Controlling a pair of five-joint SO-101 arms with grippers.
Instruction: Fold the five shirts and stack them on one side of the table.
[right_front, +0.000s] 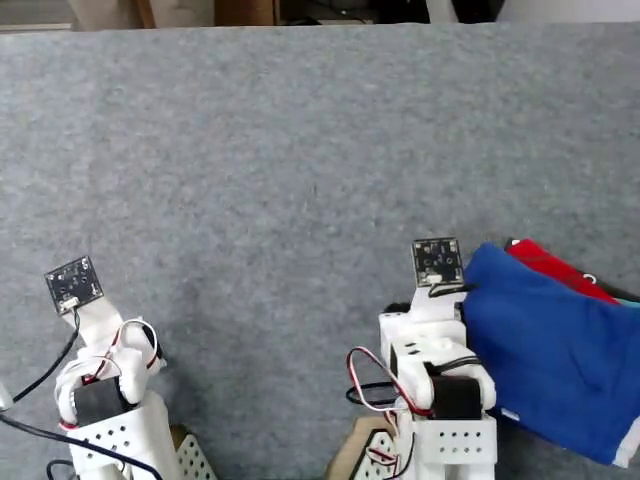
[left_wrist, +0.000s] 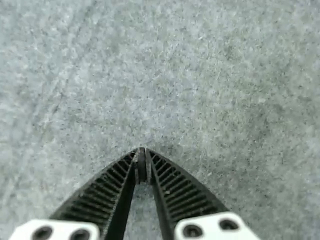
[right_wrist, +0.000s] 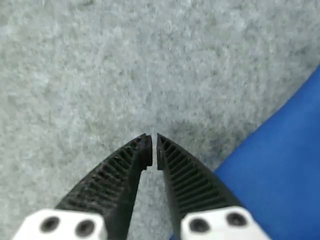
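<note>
A folded blue shirt (right_front: 550, 345) lies on top of a pile at the table's right side. A red shirt (right_front: 553, 267) pokes out from under its far edge. My right arm (right_front: 437, 375) is tucked back at the near edge, right beside this pile. In the right wrist view my right gripper (right_wrist: 151, 150) is shut on nothing, low over bare grey felt, with the blue shirt (right_wrist: 280, 170) close alongside. My left arm (right_front: 100, 385) rests at the near left corner. My left gripper (left_wrist: 141, 165) is shut and empty above bare felt.
The grey felt table (right_front: 300, 160) stretches flat across the middle, the far side and the left. A thin pale edge of another garment (right_front: 628, 298) peeks out at the right border. Cables (right_front: 365, 385) hang near the arm bases.
</note>
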